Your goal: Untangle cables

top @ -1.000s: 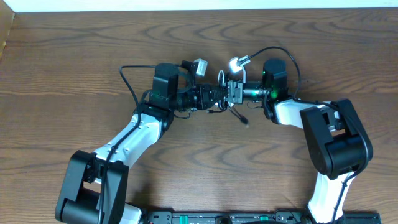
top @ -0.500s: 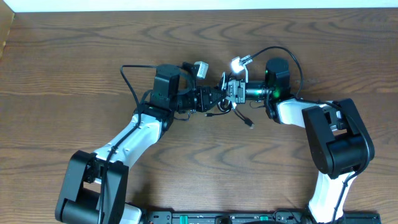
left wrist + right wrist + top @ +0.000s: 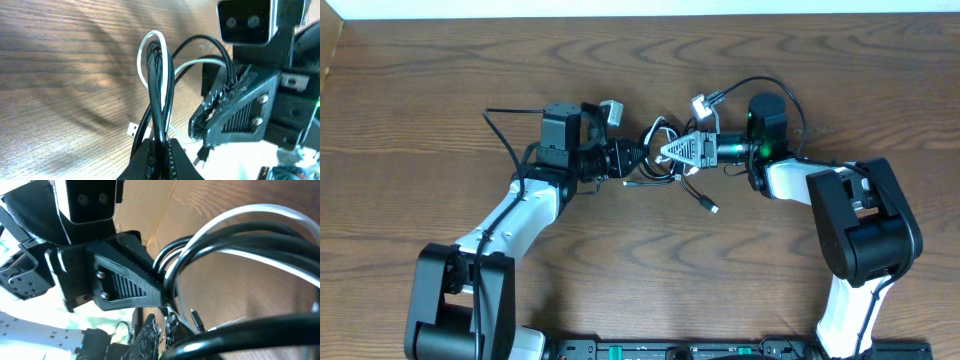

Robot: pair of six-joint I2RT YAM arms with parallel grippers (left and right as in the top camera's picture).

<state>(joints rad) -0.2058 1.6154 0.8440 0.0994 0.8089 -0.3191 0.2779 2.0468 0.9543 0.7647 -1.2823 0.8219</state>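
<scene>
A tangle of black cable (image 3: 694,189) and white cable (image 3: 657,124) hangs between my two grippers above the middle of the table. The left gripper (image 3: 642,160) is shut on the strands; in the left wrist view the black cable (image 3: 161,85) and white cable (image 3: 142,55) rise in loops out of the left gripper (image 3: 161,151). The right gripper (image 3: 665,152) faces it closely and is shut on the same bundle. Black loops (image 3: 235,235) and a white strand (image 3: 250,211) arch over the right gripper (image 3: 162,327). A black plug (image 3: 713,208) trails onto the table.
The wooden table (image 3: 440,90) spreads all round the arms. The thick black wire of the right arm (image 3: 790,100) arcs behind its wrist. The wire of the left arm (image 3: 505,130) loops out to the left. A white wall edge runs along the back.
The left arm has drawn back to the left. The grippers are farther apart and the cable loops are stretched between them. The right gripper has rolled and closed fully.
</scene>
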